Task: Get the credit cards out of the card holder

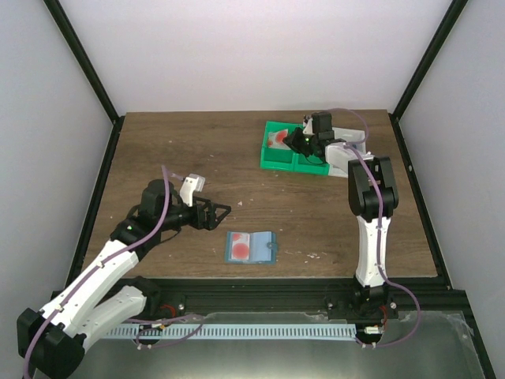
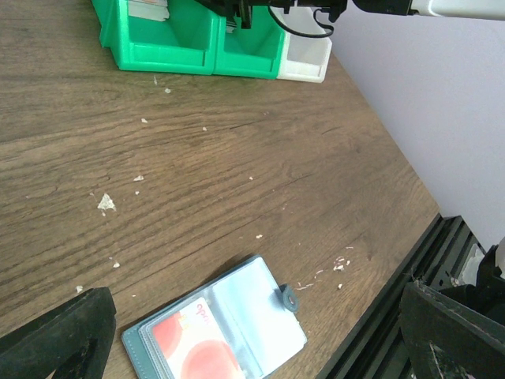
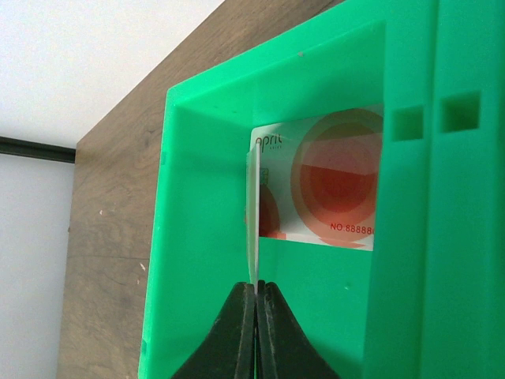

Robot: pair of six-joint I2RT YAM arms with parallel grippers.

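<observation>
Card holder [image 1: 251, 247] is lying open on the worktop [image 1: 173, 158], just ahead of and below the left tool [image 1: 223, 213]; that tool is hanging released, fingers spread wide, gripping nothing; a red credit card [image 2: 197, 343] is sitting in the holder's pocket; right tool [image 3: 256, 288] is clenching a thin card [image 3: 252, 213] edge-on inside the green bin [image 3: 205, 237]; a red-printed card [image 3: 331, 185] is resting just beyond its tips.

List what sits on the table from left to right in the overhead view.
Left to right: left pincer, blue wallet lying open, green bin, white bin.
</observation>
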